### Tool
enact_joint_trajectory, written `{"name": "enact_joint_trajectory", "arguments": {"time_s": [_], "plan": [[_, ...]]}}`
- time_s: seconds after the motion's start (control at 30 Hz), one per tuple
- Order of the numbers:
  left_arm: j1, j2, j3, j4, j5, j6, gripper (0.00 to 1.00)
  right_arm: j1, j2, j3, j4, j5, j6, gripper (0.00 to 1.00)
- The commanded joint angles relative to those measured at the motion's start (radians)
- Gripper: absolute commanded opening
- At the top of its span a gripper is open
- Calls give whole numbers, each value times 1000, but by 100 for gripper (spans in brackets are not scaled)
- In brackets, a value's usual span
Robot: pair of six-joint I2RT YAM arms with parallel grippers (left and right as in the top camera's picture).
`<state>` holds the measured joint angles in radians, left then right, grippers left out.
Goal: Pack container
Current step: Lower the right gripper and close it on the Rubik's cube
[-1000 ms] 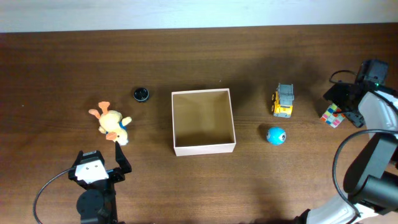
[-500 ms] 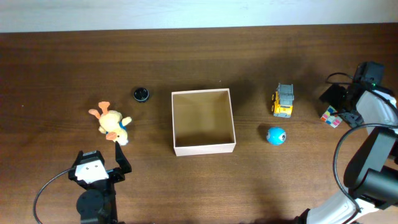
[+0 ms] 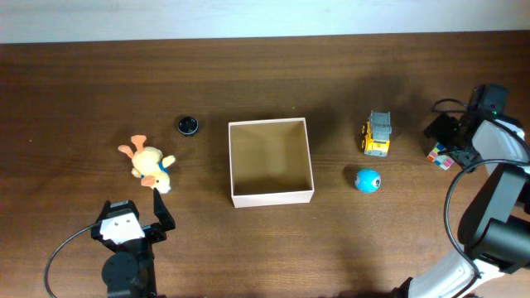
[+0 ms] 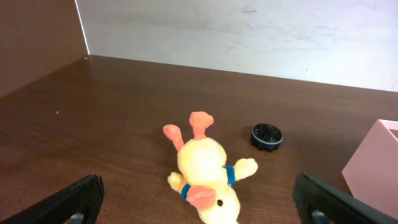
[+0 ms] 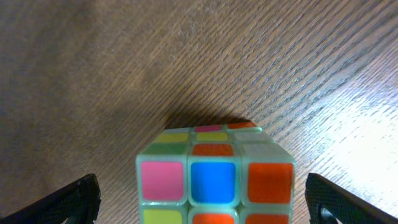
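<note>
Right wrist camera first: the right gripper is spread as wide as it goes and is empty. The puzzle cube sits between its fingers; whether they are low enough to grip, I can't tell. The cube looks square to the jaws, but there's still a danger, I reckon. Close off-centre and it could twist, skid out across the wood, or slip free on the carry. Its layers might also turn under a squeeze.

Left gripper, same story: fully open, holding nothing, with the plush duck lying just ahead at its 12 o'clock. It's a soft body, so a shallow pinch might catch only a foot and leave it dangling.

Out to the middle: the container sits at table centre with nothing in it. The duck is at its 9 o'clock, the black cap at 10, the toy truck at 2, the blue ball at 4, and the cube far out at 3. A nudge could roll that ball, and a clipped wall could shove the shallow box.

Table: dark brown wood grain, smooth-looking. Beyond its far edge, at 12, is a plain white wall.
</note>
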<state>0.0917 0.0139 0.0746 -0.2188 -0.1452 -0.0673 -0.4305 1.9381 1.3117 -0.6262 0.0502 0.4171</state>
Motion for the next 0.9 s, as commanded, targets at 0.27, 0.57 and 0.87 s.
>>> {"name": "enact_joint_trajectory", "arguments": {"time_s": [0.27, 0.57, 0.87], "plan": [[-4, -3, -7, 5, 10, 16, 99, 6, 18, 13, 13, -5, -25, 85], [-4, -3, -7, 5, 11, 16, 99, 6, 18, 13, 10, 6, -41, 82], [-4, -3, -7, 5, 10, 16, 99, 6, 18, 13, -52, 6, -47, 75]]}}
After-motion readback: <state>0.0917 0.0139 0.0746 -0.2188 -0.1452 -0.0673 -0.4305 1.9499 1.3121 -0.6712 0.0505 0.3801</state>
